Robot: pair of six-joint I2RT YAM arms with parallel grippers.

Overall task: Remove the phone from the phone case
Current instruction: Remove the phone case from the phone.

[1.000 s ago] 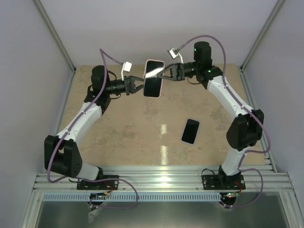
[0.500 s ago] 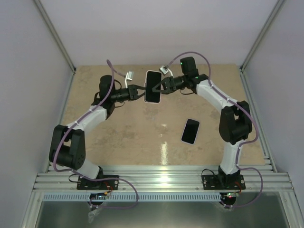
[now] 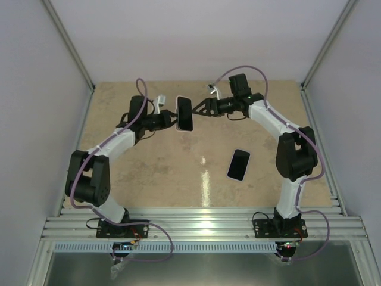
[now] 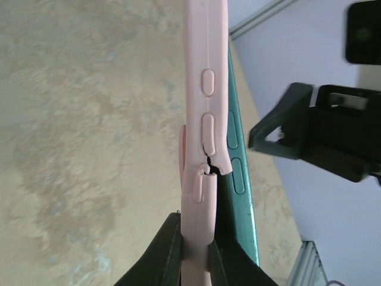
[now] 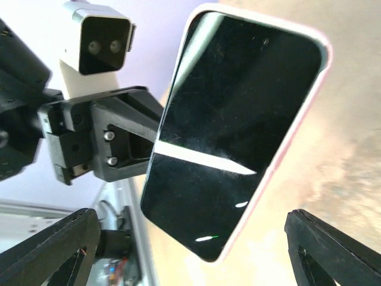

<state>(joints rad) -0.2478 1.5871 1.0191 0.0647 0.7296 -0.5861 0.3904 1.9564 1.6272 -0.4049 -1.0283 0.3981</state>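
The phone shows its black screen in the right wrist view, framed by the pink phone case. In the left wrist view the case stands edge-on, and the phone's green side sits apart from the case wall. My left gripper is shut on the case's lower edge. My right gripper is open, its fingers wide on either side of the phone and touching nothing. From above, the cased phone hangs over the back of the table between the left gripper and the right gripper.
A second dark phone lies flat on the beige table, right of centre. Grey walls and metal posts close the back and sides. A metal rail runs along the near edge by the arm bases.
The right gripper has opened and let go of the cased phone. Both arms came down, and the phone now stands edge-on to the top camera.
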